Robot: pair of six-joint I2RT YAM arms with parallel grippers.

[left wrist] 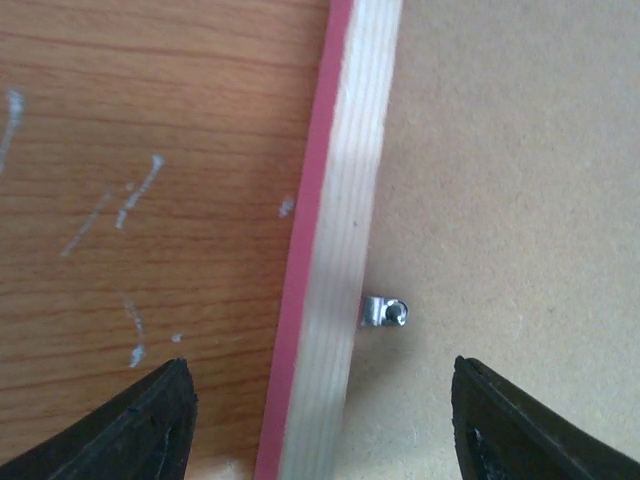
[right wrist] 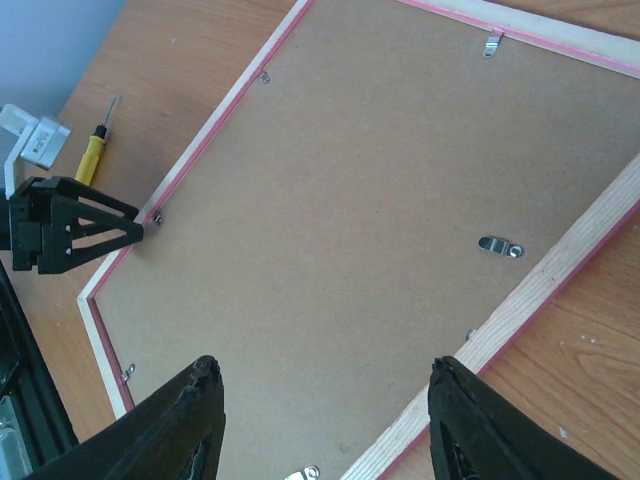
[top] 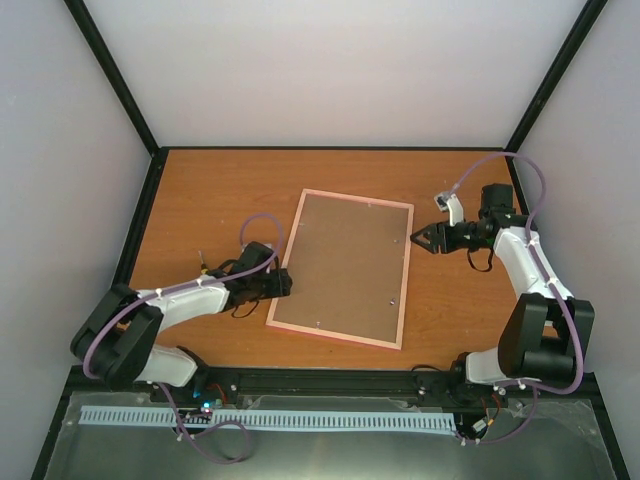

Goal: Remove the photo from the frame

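The frame lies face down in the middle of the table, its pale wood back and thin pink edge up. A brown backing board fills it, so the photo is hidden. My left gripper is at the frame's left rail, low over it. In the left wrist view its open jaws straddle the rail and a small metal clip without touching either. My right gripper hovers off the frame's upper right side, open and empty, looking across the board.
A yellow-handled screwdriver lies on the table left of the frame, behind my left arm. Several metal clips sit along the frame's inner edges, and a hanger tab is on the board. Black rails and pale walls border the table.
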